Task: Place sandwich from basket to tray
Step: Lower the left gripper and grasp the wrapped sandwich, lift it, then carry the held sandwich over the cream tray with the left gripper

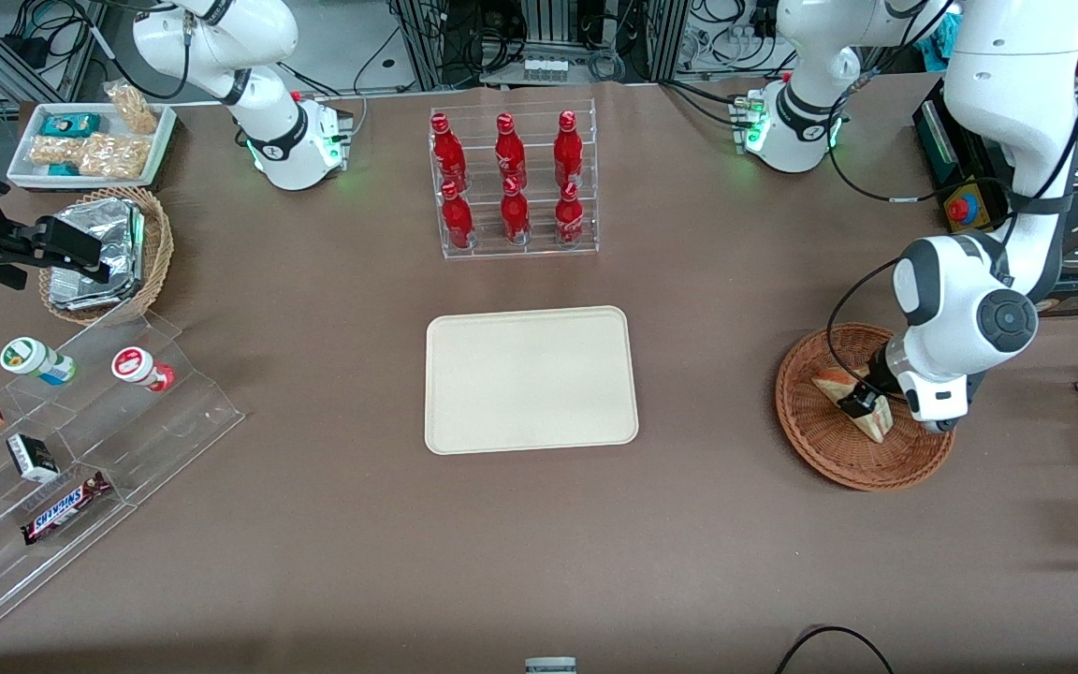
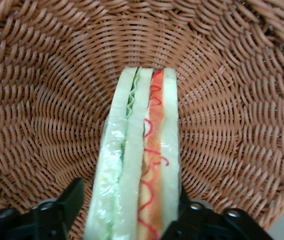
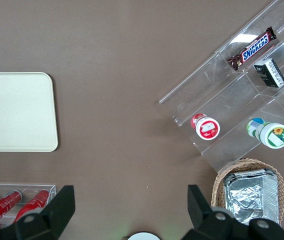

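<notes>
Reaching down into the reddish-brown wicker basket [image 1: 862, 459] at the working arm's end of the table: the gripper [image 1: 862, 401], its black fingers [image 2: 64, 207] standing at both flanks of the sandwich [image 1: 866, 412], not yet clamping it. Standing on edge in the basket, that sandwich [image 2: 139, 165], with pale bread slices, green lettuce in one layer and orange filling streaked with red sauce in the other, clear wrap glinting over it. Resting still inside the woven basket [image 2: 41, 100], not lifted clear of it as far as can be told.

Lying bare in the middle of the brown table [image 1: 314, 562]: the cream-beige tray [image 1: 531, 379], well apart from the basket. Standing farther from the front camera than the tray: a clear rack [image 1: 513, 183] holding six red bottles [image 1: 515, 213] in two rows.

Sitting toward the parked arm's end: a tan wicker basket [image 1: 157, 245] holding a foil container [image 1: 99, 253]; a white tray [image 1: 90, 140] carrying snack packets; a stepped clear display [image 1: 80, 468] holding two small tubs [image 1: 38, 360], a Snickers bar [image 1: 65, 506] and small boxes.
</notes>
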